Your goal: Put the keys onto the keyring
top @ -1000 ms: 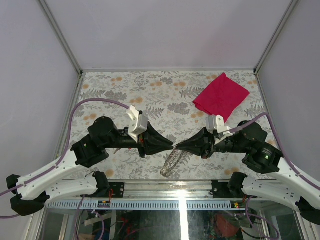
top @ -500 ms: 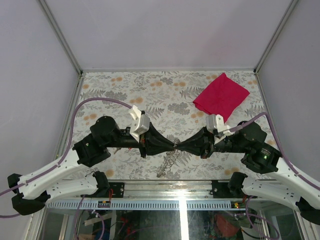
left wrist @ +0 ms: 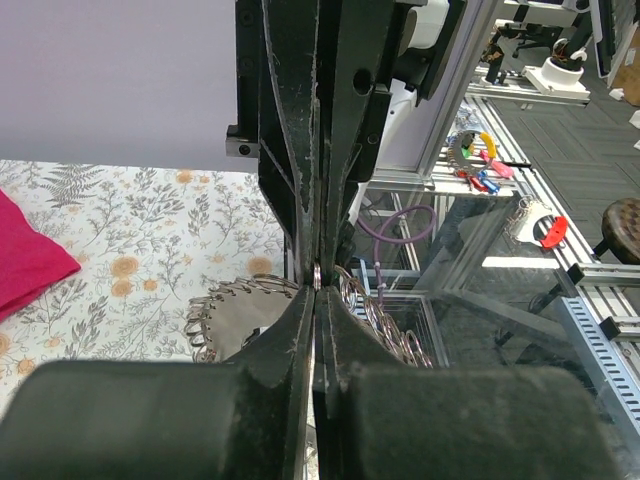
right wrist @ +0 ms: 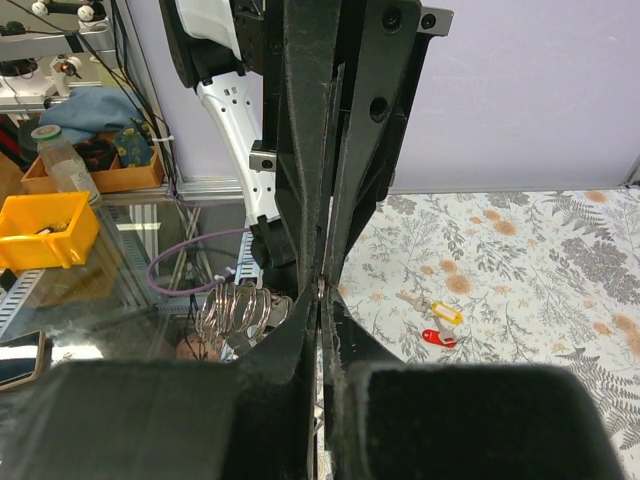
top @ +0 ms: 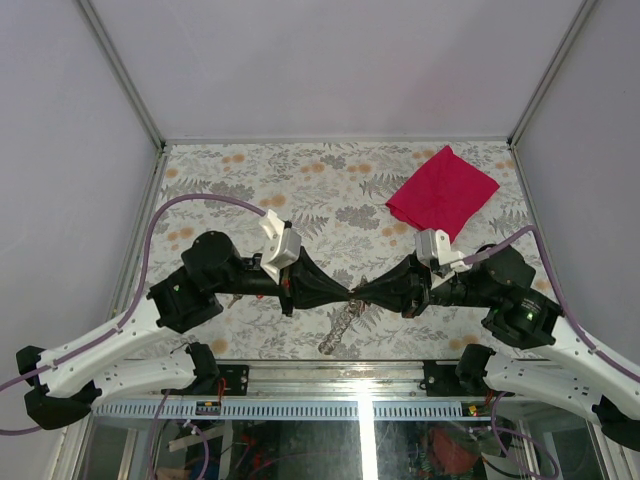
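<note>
Top camera looks down from behind over the whole bench (top: 230, 165). Wrist cameras peer closely along the left pincer (left wrist: 316, 288) and right pincer (right wrist: 320, 288), facing each other. All share the meeting tips and keyring (top: 341, 322).

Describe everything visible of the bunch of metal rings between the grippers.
The bunch of rings is a chain of many thin, silvery, steel-like wire loops. It hangs as a drooping string from where the left gripper and right gripper, both shut, meet tip to tip and pinch its top. Its lower end trails toward the near edge of the table.
</note>
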Controlling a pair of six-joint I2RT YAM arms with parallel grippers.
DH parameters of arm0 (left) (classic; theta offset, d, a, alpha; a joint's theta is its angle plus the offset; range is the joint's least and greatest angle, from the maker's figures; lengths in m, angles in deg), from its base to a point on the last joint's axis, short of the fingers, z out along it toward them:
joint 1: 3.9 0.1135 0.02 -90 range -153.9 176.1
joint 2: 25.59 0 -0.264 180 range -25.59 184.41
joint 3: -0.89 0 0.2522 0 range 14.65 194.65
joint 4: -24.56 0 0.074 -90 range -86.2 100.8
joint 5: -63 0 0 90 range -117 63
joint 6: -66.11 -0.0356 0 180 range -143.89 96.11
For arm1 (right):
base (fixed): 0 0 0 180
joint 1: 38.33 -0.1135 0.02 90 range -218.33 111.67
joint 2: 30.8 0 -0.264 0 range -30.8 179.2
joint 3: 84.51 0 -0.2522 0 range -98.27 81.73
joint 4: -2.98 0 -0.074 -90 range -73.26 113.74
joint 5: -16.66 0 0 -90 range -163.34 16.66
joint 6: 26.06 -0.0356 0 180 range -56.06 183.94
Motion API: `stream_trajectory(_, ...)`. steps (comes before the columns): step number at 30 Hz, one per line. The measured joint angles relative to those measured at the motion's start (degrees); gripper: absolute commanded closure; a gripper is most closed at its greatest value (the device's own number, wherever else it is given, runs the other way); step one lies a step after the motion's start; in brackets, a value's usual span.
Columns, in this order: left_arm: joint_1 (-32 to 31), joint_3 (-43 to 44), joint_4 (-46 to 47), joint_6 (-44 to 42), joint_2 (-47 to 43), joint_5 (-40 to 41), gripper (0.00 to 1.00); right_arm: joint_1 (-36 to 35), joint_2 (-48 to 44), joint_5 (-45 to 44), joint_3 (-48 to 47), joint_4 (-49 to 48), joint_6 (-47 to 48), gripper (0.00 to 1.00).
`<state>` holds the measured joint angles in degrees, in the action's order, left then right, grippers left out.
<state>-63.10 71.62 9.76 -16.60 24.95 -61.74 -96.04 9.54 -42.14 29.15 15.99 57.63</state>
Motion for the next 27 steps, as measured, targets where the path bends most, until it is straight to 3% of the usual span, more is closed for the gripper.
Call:
stream_trajectory(6, 0.0, 1.2, -2.3, -0.3, 0.3, 1.3, 1.0, 0.0, -0.8, -0.7, 0.0, 0.7, 0.7, 0.72)
stream_trajectory(9, 0.0, 2.8, -6.2, -1.5, 1.0, 2.8, 1.0, 0.0, -2.0, -1.9, 0.0, 2.0, 1.6, 0.65)
stream_trajectory(18, 0.0, 10.6, -20.9, -7.0, 3.9, 6.3, 1.0, 0.0, -5.3, -10.3, -1.2, 7.8, 2.6, 0.63)
stream_trajectory(23, 0.0, 15.8, -28.2, -10.6, 6.7, 7.1, 1.0, 0.0, -2.4, -13.8, -2.7, 12.9, 2.0, 0.62)
stream_trajectory(27, 0.0, 19.6, -34.1, -13.2, 9.4, 7.3, 1.0, 0.0, 1.4, -13.0, -4.4, 16.4, 2.8, 0.67)
